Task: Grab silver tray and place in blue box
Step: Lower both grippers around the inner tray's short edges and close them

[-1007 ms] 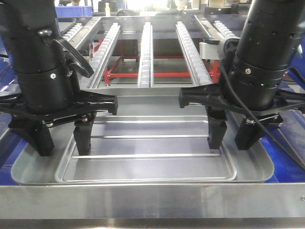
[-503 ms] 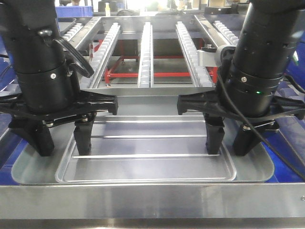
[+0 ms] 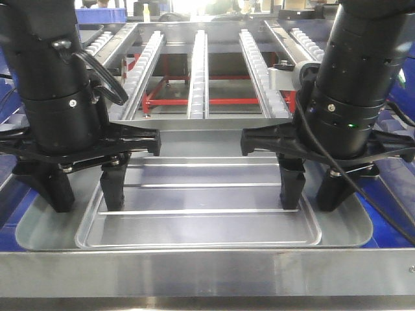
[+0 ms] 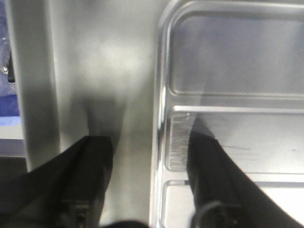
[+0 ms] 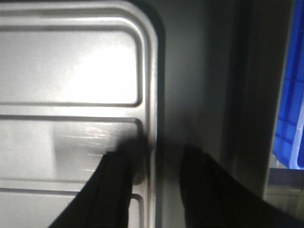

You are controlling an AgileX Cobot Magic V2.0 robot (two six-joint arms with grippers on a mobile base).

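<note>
The silver tray (image 3: 207,223) lies flat and wide across the front view, its two raised ridges running left to right. My left gripper (image 3: 84,194) stands open on the tray's left side. One of its fingers (image 4: 90,156) is outside the tray, in the grey bin that holds it, and the other is inside the recessed panel, so the step of the tray (image 4: 237,57) lies between them. My right gripper (image 3: 312,194) is open in the same way on the right side, and in the right wrist view this gripper (image 5: 160,149) straddles the step of the tray (image 5: 71,61). Blue box plastic (image 5: 290,114) shows just beyond the bin's right edge.
A steel bar (image 3: 207,272) crosses the foreground right in front of the tray. Behind the tray run several roller conveyor rails (image 3: 199,71) over a red frame (image 3: 194,100). Blue plastic (image 3: 13,217) also shows at the grey bin's left side.
The right arm has shifted slightly left and settled lower onto the tray's right side. The left arm and the tray have not moved.
</note>
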